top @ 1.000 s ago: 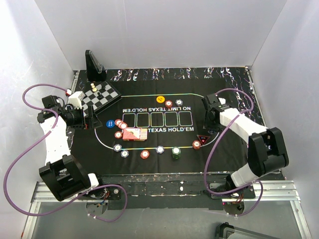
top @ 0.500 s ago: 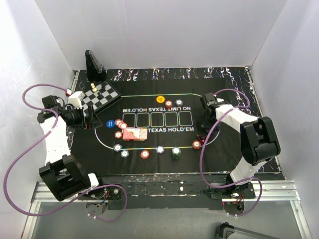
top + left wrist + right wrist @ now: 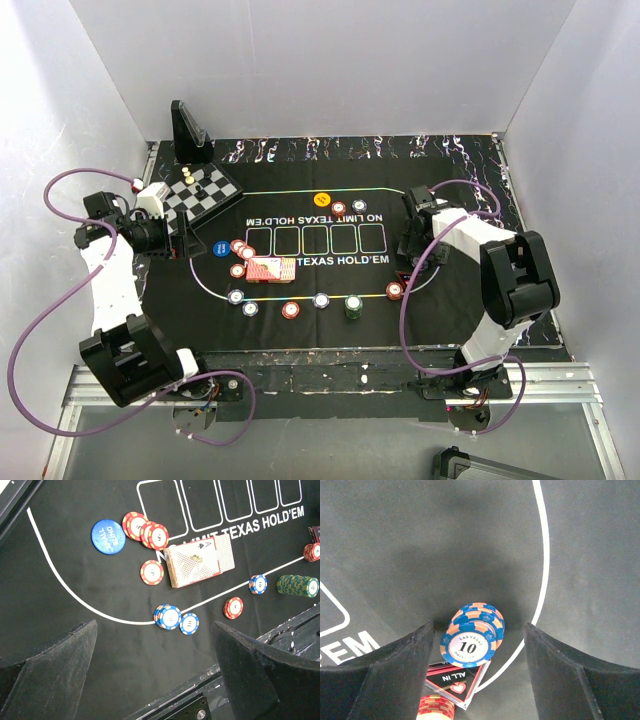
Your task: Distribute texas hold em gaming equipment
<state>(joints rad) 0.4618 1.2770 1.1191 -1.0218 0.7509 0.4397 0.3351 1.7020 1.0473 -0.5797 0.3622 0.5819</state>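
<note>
My right gripper [image 3: 478,630] is open around a splayed stack of blue-and-orange "10" chips [image 3: 472,632]; neither finger touches the stack. The stack's near edge overlaps the dark triangular "ALL IN" marker [image 3: 456,677], and a red chip stack [image 3: 436,707] stands just below that. In the top view the right gripper [image 3: 412,245] is low over the mat's right curve. My left gripper [image 3: 152,645] is open and empty, hovering above the mat's left end [image 3: 180,243]. Below it lie the red-backed cards [image 3: 199,560], red chips [image 3: 147,530], blue chips [image 3: 170,616] and a blue round button [image 3: 107,534].
A green chip stack [image 3: 353,305] and other single chips line the mat's near curve. The orange button [image 3: 321,199] lies at the far side with two chips [image 3: 339,208] beside it. A small chessboard [image 3: 200,192] and a black stand [image 3: 188,135] sit at the back left.
The right gripper's jaws have spread wider around the blue chip stack, and the right arm's elbow has swung inward. The left arm has not moved.
</note>
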